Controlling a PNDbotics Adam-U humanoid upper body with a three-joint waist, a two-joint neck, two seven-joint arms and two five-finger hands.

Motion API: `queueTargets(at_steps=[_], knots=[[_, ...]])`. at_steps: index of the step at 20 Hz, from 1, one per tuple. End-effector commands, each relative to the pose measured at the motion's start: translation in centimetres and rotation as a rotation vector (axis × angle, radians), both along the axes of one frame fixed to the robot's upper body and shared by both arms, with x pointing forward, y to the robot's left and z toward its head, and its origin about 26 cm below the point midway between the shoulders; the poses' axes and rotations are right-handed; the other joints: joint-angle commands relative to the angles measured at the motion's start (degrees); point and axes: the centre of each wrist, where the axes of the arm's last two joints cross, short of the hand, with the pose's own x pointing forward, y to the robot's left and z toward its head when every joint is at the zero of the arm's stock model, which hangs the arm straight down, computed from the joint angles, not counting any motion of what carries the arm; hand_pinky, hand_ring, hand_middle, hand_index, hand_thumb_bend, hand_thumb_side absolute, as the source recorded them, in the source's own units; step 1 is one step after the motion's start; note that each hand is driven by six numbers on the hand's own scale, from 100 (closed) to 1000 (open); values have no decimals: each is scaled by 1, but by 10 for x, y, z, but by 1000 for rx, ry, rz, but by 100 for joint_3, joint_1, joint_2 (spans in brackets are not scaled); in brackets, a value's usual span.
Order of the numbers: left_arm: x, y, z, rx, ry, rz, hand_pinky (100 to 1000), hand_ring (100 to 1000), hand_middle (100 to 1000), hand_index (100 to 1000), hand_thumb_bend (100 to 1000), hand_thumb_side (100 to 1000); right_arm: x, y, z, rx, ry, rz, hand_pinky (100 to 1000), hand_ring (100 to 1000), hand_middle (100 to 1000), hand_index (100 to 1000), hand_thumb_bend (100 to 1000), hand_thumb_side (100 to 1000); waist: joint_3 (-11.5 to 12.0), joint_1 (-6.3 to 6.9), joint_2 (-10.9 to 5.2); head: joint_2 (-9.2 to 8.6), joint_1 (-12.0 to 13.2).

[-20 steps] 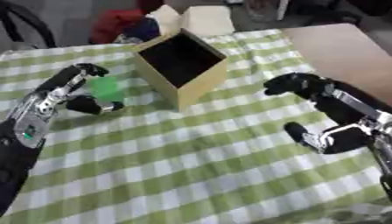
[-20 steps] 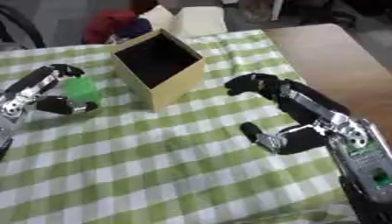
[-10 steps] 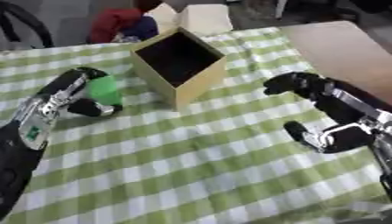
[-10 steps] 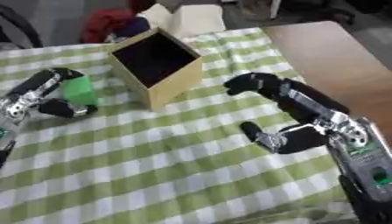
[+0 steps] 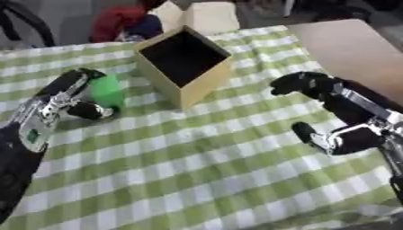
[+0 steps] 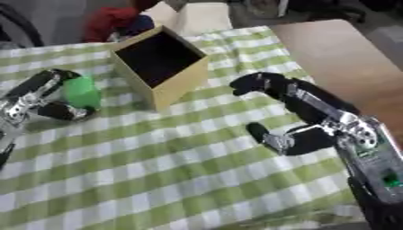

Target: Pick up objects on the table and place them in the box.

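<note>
left hand (image 5: 67,96) curled in a grasp, right hand (image 6: 303,117) open, fingers spread

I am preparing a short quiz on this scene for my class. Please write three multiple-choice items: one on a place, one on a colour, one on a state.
1. Where is the green object relative to the box?
A. inside it
B. on the robot's left of it
C. on the robot's right of it

2. What colour is the tablecloth?
A. green and white checks
B. plain red
C. blue stripes

3. What is the left hand doing?
A. lying flat, far from everything
B. curled round the green object
C. reaching inside the box

Answers: 1 B, it stands outside the box, towards the left arm. 2 A, the checks show everywhere. 3 B, fingers and thumb wrap it.
</note>
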Motion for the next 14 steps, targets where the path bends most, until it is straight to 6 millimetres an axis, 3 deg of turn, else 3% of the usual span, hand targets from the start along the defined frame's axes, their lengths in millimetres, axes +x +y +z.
queueTargets(at_steps=[1,8,14], knots=[[2,10,23,-6,-52,15,817,714,570,821,448,204,0,-2,7,-5,-20,2,967,860,862,836,175,247,21,-2,-113,40,-25],[0,5,41,-63,-105,-6,776,627,485,794,355,136,0,-2,6,-5,-16,1,967,860,862,836,173,249,58,1,-142,35,-45],[0,-12,59,-133,-147,-53,770,607,458,774,324,140,0,-2,5,-6,-14,3,967,860,862,836,169,253,31,-4,-153,18,-47]])
